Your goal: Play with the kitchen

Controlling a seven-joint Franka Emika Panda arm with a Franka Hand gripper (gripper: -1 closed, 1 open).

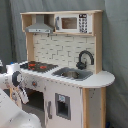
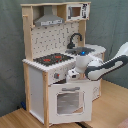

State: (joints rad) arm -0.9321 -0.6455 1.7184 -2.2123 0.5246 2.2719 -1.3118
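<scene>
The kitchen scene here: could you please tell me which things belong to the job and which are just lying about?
Job:
kitchen
stovetop
knobs
oven door
sink
faucet
microwave
hood
gripper, at the knob panel

Lying about:
Nothing loose; only the grey backdrop and wooden floor.

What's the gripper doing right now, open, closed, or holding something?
Gripper: cannot be told. It sits at the front edge of the kitchen, by the panel just above the oven door, with nothing visibly held.
</scene>
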